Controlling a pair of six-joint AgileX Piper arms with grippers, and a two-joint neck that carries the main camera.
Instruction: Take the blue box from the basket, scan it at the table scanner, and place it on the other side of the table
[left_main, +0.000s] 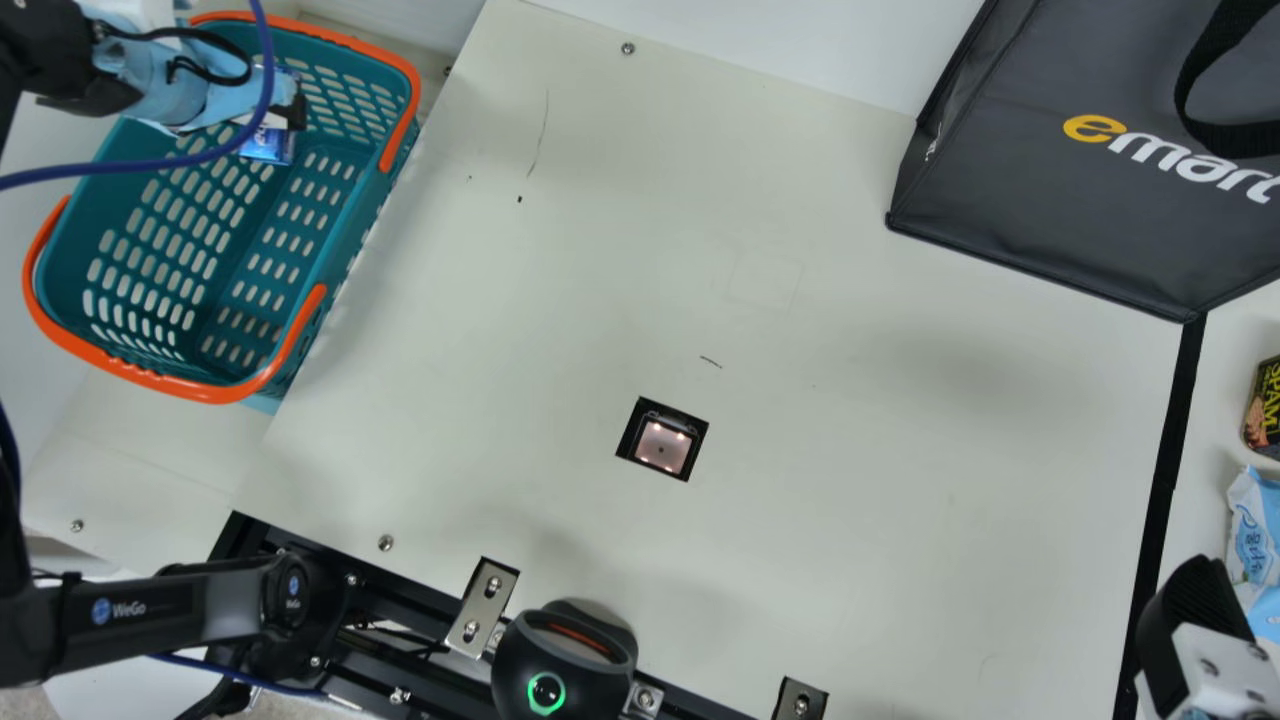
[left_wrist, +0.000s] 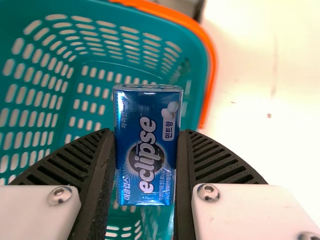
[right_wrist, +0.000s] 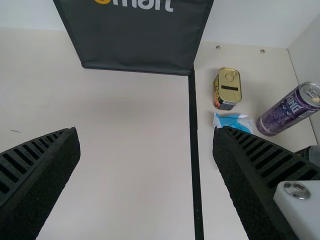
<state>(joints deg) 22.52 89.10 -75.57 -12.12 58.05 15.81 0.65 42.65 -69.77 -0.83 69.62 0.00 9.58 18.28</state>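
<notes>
Cream-coloured and lightly marked, the counter (left_main: 900, 480) stretches across the main view, with the square table scanner (left_main: 661, 447) set into its surface and glowing a pale pink. Beside its edge on the left arm's side sits a teal basket (left_main: 150, 378) with slotted walls and orange handles. There, the left gripper (left_main: 292, 112) is within the basket's outline, its jaws closed on the blue box (left_main: 267, 146). The left wrist view shows the box gripped by its two long sides, between the ribbed fingers, its printed face towards the camera. How high it is above the basket floor, I cannot tell.

Over on the other side, the right gripper (left_main: 1195, 605) is near a dark strip (left_main: 1165, 480) that runs along the counter; the right wrist view shows its jaws spread wide. Past that strip lie a blue-and-white packet (right_wrist: 234, 121) and a rectangular tin (right_wrist: 227, 89), with a tilted purple can (right_wrist: 289, 109) near them. A dark grey bag (left_main: 1010, 200) stands at the far side of the counter.
</notes>
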